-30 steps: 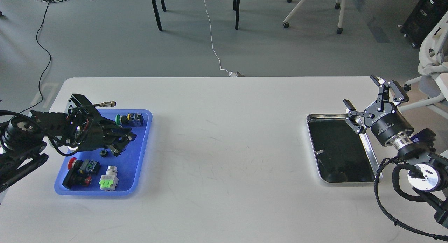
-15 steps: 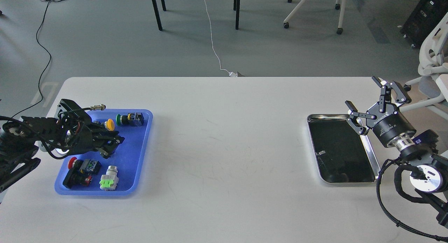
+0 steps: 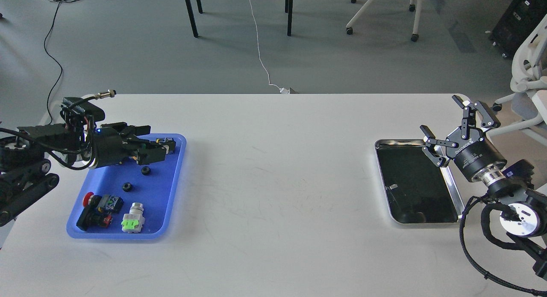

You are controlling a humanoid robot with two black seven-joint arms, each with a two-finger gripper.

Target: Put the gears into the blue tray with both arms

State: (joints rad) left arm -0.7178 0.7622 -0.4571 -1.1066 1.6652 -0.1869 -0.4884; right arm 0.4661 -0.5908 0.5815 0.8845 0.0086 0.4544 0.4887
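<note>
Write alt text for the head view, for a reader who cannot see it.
Two small black gears lie in a blue tray of push-button switches at the table's left, under the left end effector. At right, the open right end effector hangs over a steel tray.

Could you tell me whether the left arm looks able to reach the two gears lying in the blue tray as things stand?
Probably yes: the left gripper hangs over the blue tray, with both gears uncovered just beside it.
</note>
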